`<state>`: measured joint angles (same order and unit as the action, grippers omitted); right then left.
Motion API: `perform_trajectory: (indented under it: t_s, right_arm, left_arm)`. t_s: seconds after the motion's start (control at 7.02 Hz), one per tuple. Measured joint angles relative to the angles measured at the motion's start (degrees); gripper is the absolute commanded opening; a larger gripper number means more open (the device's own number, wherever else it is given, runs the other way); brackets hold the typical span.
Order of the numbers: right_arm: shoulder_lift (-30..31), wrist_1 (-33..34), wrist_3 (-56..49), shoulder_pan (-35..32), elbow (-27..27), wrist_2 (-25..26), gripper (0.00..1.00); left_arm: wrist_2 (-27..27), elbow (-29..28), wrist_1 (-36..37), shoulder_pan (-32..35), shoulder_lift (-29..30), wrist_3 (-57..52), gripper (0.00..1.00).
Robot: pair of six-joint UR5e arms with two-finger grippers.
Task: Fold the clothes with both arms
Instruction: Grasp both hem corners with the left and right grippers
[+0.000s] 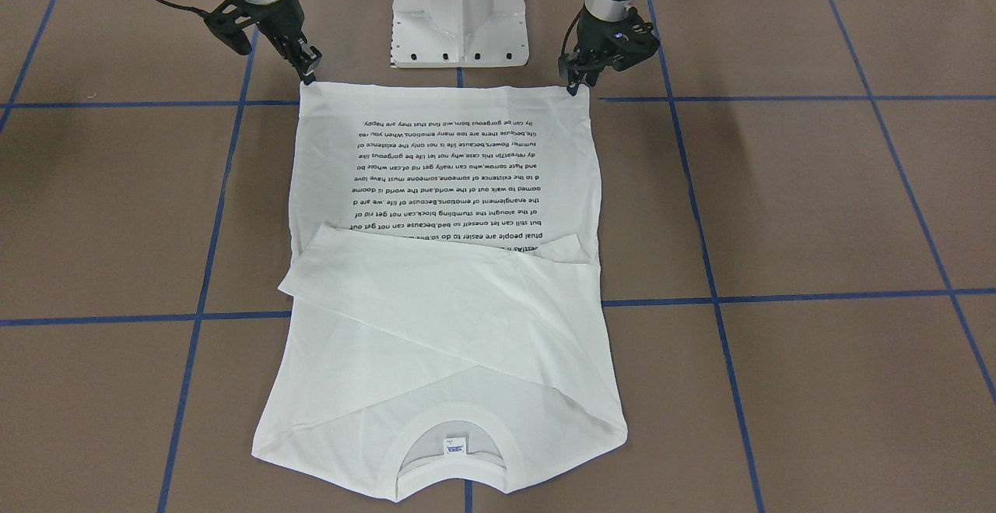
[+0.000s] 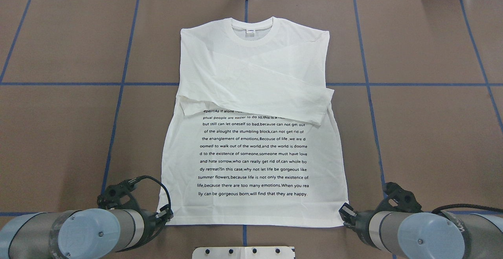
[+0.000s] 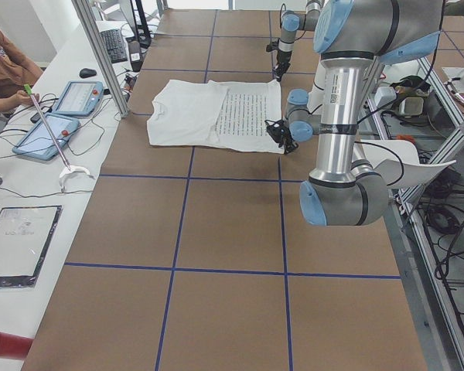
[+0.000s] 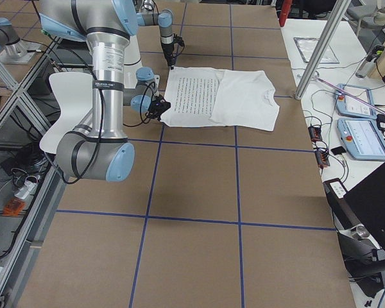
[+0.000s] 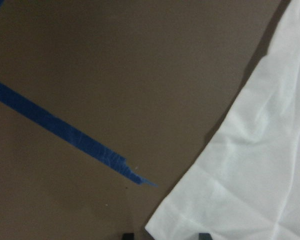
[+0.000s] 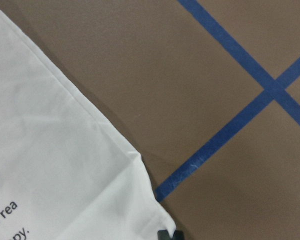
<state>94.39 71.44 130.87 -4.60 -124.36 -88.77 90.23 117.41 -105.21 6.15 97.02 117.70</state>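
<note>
The white long-sleeved T-shirt [image 2: 251, 105] lies flat on the brown table, printed text up, collar at the far side. Both sleeves are folded across the chest. My left gripper [image 2: 165, 215] is down at the near left hem corner. In the left wrist view its fingertips [image 5: 127, 235] stand apart, open, with the cloth corner [image 5: 250, 165] between them. My right gripper [image 2: 346, 212] is at the near right hem corner. In the right wrist view its tips [image 6: 169, 235] are together, shut on the puckered corner of the shirt [image 6: 55, 165].
The white pedestal base [image 1: 459, 15] stands just behind the hem between the two arms. Blue tape lines [image 2: 118, 105] cross the brown table. A side bench with tablets [image 3: 62, 108] and a seated person [image 3: 4, 69] lies beyond the collar end.
</note>
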Motion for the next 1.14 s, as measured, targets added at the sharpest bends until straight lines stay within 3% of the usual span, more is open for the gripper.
perform_trajectory:
  t_s: [0.14,0.29,0.43,1.14]
  right_arm:
    - [0.00,0.01,0.00,-0.01,0.00,0.00,0.00]
    - [0.00,0.04,0.00,-0.01,-0.03,0.00,0.00]
    - [0.00,0.08,0.00,-0.01,-0.11,0.00,0.00]
    - [0.12,0.21,0.00,0.06,-0.42,0.00,0.00]
  left_arm:
    - [-0.80,-0.08,0.02,-0.05,0.00,-0.04,0.37]
    - [-1.12,-0.12,0.06,-0.07,0.00,-0.01,0.07]
    - [-1.25,-0.15,0.08,-0.08,-0.01,0.11,0.00]
    - [-0.95,2.26,0.11,0.01,0.68,0.63,0.00]
